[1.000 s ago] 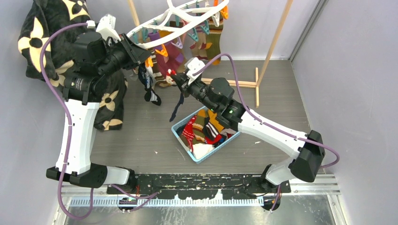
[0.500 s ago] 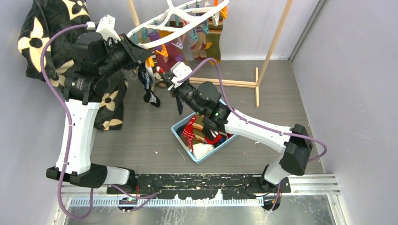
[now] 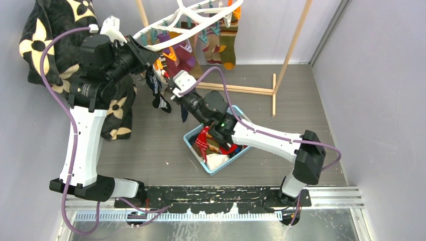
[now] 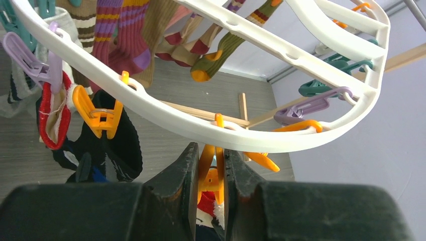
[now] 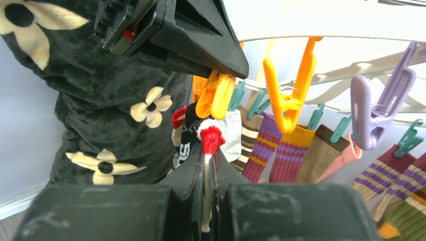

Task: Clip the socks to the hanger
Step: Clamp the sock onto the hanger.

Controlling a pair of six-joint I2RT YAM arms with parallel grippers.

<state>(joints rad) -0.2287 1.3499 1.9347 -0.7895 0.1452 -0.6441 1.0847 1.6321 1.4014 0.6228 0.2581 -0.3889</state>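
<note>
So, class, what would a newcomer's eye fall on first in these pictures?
The white hanger up top, hung with striped socks. Beneath its rim the left gripper pinches an orange clip while the right gripper holds a red-tipped sock up to it. At left hangs a black flowered blanket.

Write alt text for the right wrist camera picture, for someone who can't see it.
The right gripper holds a red-tipped sock just under an orange clip pinched by the left gripper. Above runs the white hanger with more clips and striped socks; a black flowered blanket fills the image's left side.
</note>
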